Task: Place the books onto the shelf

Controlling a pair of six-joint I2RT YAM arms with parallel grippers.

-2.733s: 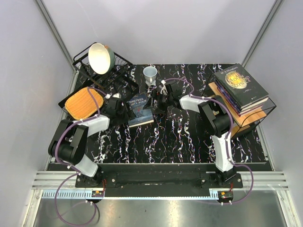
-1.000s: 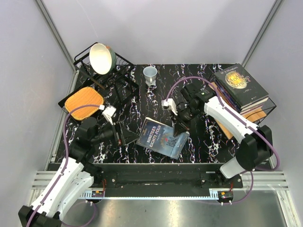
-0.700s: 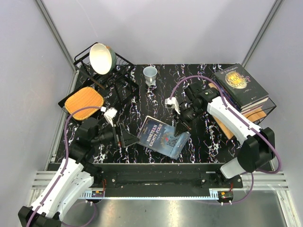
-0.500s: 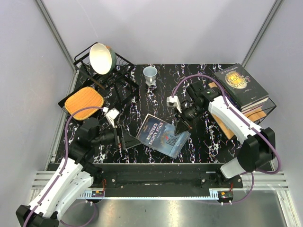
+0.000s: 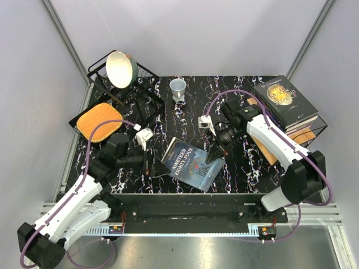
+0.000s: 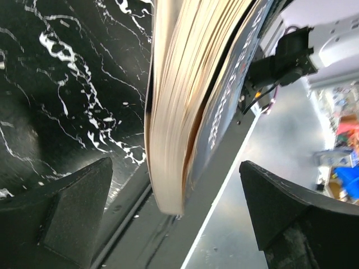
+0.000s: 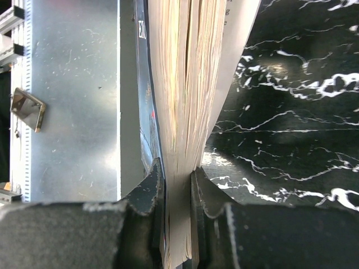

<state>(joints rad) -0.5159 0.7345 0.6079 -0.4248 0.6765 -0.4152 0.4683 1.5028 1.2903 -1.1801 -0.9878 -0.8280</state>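
The blue-grey "Nineteen Eighty-Four" book (image 5: 189, 163) hangs tilted over the table's near middle. My right gripper (image 5: 215, 153) is shut on its right edge; in the right wrist view both fingers (image 7: 151, 193) pinch the pages of the book (image 7: 185, 84). My left gripper (image 5: 151, 163) stands open at the book's left edge. The left wrist view shows the book's (image 6: 179, 101) page edge between the wide-apart fingers (image 6: 67, 216), touching neither. More books (image 5: 284, 101) lie stacked on the shelf (image 5: 295, 139) at the right, a black one with a gold disc on top.
A black wire dish rack (image 5: 143, 92) holding a tilted bowl (image 5: 121, 68) stands at the back left. An orange-brown cutting board (image 5: 99, 121) lies in front of it. A white cup (image 5: 178, 87) sits at the back middle. The metal rail (image 5: 185, 212) runs along the near edge.
My left arm has reached right, bringing its open gripper up to the book's left edge. The right gripper has closed on the book, which rose off the table.
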